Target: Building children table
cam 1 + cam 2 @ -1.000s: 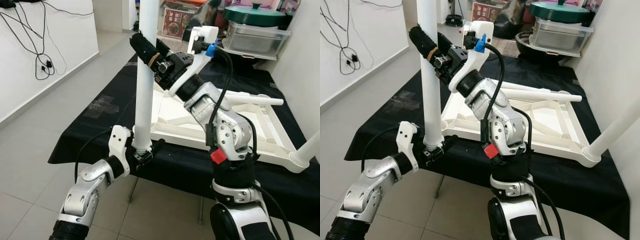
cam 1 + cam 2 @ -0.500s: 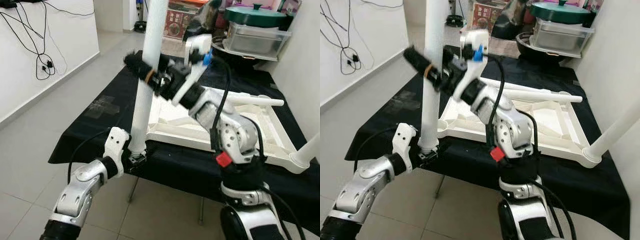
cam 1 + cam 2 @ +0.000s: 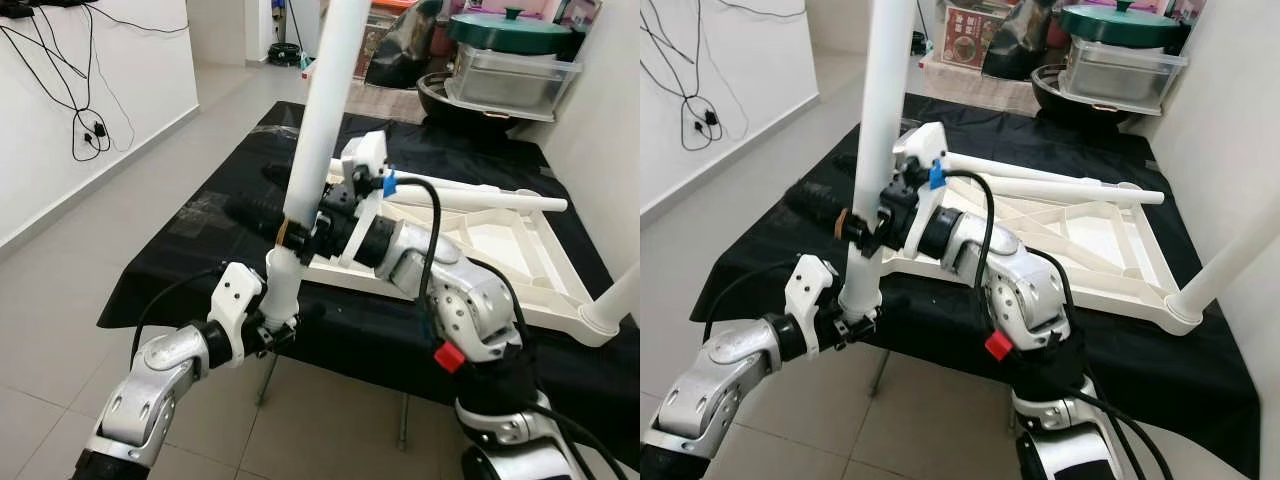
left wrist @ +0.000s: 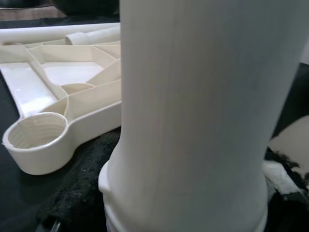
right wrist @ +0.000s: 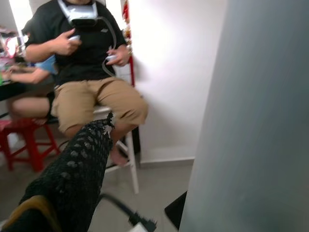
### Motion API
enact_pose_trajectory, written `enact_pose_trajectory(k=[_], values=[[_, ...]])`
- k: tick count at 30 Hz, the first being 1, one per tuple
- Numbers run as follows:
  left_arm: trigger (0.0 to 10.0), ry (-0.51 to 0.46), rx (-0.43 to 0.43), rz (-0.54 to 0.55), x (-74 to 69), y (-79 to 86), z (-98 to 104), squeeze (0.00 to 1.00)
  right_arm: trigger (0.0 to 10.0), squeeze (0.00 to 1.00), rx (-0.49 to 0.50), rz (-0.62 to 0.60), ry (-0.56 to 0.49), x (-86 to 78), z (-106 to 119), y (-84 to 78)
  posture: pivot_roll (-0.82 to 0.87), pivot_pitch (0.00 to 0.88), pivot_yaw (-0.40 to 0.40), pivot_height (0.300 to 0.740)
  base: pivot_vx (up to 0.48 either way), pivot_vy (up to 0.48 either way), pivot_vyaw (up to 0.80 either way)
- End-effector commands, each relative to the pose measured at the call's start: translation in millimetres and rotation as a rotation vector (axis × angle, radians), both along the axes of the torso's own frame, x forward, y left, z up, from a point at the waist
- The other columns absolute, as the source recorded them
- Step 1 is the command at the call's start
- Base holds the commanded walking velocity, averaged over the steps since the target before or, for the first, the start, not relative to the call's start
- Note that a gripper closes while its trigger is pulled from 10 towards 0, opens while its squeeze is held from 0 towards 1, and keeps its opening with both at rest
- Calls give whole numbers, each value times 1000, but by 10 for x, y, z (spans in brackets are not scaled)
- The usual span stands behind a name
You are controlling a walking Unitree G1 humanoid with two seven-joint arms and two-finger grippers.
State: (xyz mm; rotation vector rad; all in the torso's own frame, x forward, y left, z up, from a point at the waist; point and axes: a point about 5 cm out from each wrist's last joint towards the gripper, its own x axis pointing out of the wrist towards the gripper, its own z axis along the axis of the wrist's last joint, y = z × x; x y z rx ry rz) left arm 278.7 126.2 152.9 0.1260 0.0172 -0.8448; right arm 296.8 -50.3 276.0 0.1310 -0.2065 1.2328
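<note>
1. Rising at a slight tilt toward 1 o'clock, the white table leg (image 3: 318,140) stands off the near edge of the bench (image 3: 200,250), its lower threaded end beside the near left corner of the upturned white tabletop (image 3: 500,240).
2. Gripping the leg's lower end, the left claw (image 3: 275,325) pinches it just above the thread; in the left wrist view the leg (image 4: 193,116) looms close, with one black finger (image 4: 77,188) alongside it.
3. Sitting just beyond the leg in that wrist view, the tabletop's empty round corner socket (image 4: 35,137) lies close but apart from the leg's end.
4. Closing around the leg higher up, the right claw (image 3: 290,232) has one long black finger (image 3: 255,212) reaching out toward 9 o'clock; the other finger is hidden behind the leg, so I cannot tell how tightly it holds.
5. Lying underside-up on the black-covered bench, the tabletop shows its ribs; a second leg (image 3: 480,190) lies across its far edge, and a third leg (image 3: 615,300) stands in the corner socket at 3 o'clock.
6. Sitting at the bench's far end, toward 1 o'clock, are a clear bin (image 3: 510,70) with a green lid (image 3: 508,28).
7. Hanging on the white wall at 10 o'clock are black cables (image 3: 80,110).
8. Sitting on a white stool in the right wrist view is a person (image 5: 91,72) in a black shirt and tan shorts.
</note>
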Motion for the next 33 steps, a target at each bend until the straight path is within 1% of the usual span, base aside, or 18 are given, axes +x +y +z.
enact_pose_trajectory(k=[1,4,8,9,11,12,13,14,15,16,19,22,30,31,32,33], values=[[10000,3,9,-23,-23,-13,3,0,10000,0,-14,39,0,-40,-21,36,41,0,-81,740,0,0,0],[10000,18,31,-46,-86,2,-41,0,10000,0,-16,27,13,-6,-38,22,41,0,-85,740,0,0,0],[10000,26,45,-59,-127,-3,-75,0,10000,0,-21,11,21,17,-51,27,40,0,-83,740,0,0,0],[10000,28,55,-68,-141,-9,-89,0,7451,0,-21,-2,23,31,-59,28,45,0,-86,740,0,0,0],[10000,28,55,-68,-141,-9,-89,0,7451,0,-21,-2,23,31,-59,28,45,0,-86,740,0,0,0],[10000,33,70,-83,-167,-17,-111,0,5882,0,-10,-41,36,78,-62,17,45,0,-84,740,0,0,0],[10000,33,70,-83,-167,-17,-111,0,5882,0,-10,-41,36,78,-62,17,45,0,-84,740,0,0,0],[10000,35,79,-89,-178,-16,-122,0,4980,0,-6,-51,38,93,-58,12,45,0,-84,740,0,0,0],[10000,35,79,-89,-178,-16,-122,0,4980,0,-6,-51,38,93,-58,12,45,0,-84,740,0,0,0],[10000,36,89,-93,-185,-12,-138,0,0,0,2,-54,45,102,-52,6,44,0,-84,740,0,0,0],[10000,32,112,-97,-188,0,-163,0,0,0,-17,-73,92,128,-98,-7,43,0,-85,740,0,0,0],[10000,28,121,-95,-182,5,-168,0,0,0,-40,-96,118,156,-150,-12,41,0,-85,740,0,0,0],[10000,27,137,-95,-194,22,-194,0,0,0,-25,-73,124,119,-151,-9,40,0,-84,740,0,0,0],[10000,21,141,-87,-189,32,-194,188,0,0,-26,-74,125,119,-156,-14,40,0,-85,740,0,0,0],[10000,10,136,-67,-166,51,-186,1000,0,0,-26,-81,124,126,-160,-23,42,0,-85,740,0,0,0],[10000,10,136,-67,-166,51,-186,1000,0,0,-26,-81,124,126,-160,-23,42,0,-85,740,0,0,0]])
